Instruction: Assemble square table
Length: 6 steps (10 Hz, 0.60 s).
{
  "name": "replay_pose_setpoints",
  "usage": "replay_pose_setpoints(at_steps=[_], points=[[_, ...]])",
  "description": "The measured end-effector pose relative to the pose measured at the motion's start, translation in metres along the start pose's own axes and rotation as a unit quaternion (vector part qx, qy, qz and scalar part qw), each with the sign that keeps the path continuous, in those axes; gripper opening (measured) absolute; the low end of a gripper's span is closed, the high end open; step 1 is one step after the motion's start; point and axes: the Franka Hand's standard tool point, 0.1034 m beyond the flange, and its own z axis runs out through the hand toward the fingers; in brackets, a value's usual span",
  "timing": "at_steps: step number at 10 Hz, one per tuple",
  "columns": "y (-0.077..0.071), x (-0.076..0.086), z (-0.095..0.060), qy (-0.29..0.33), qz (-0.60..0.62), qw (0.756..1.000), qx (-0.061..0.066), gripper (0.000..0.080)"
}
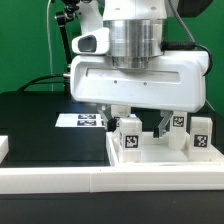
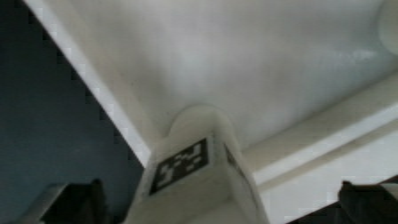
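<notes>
The long white rail (image 1: 60, 182) is seen nearest in the exterior view, bordering the black surface (image 1: 30, 125). Just behind it, toward the exterior view's right, the square table top (image 1: 150, 158) lies flat, a white tray-like plate with a raised rim. Several white block legs stand upright on or just at it, each carrying a black-and-white tag: one leg (image 1: 129, 138) near the middle, others toward the exterior view's right (image 1: 200, 133); whether any is already seated in the top cannot be told. The gripper (image 1: 143, 120) is held low over the top, its jaws spread wide and empty, with nothing clamped between them. In the wrist view a tagged leg (image 2: 192, 170) is seen standing between the two dark fingertips (image 2: 71, 200), not touched by either, with the pale top (image 2: 231, 70) behind it. Farther back, the marker board (image 1: 80, 120) lies flat on the surface, well apart from the top. The legs are judged light, stiff and smooth-sided, so a slip under a weak pinch is likely; a hold across two flat opposite faces, around mid-height, is judged best. The top is judged rigid and light, liable to slide if pushed sideways.
</notes>
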Motion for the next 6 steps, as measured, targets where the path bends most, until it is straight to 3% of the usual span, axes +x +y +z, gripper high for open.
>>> replay_pose_setpoints(at_steps=[6], points=[[0.0033, 0.0035, -0.0017, 0.001, -0.188, 0.982, -0.001, 0.0649]])
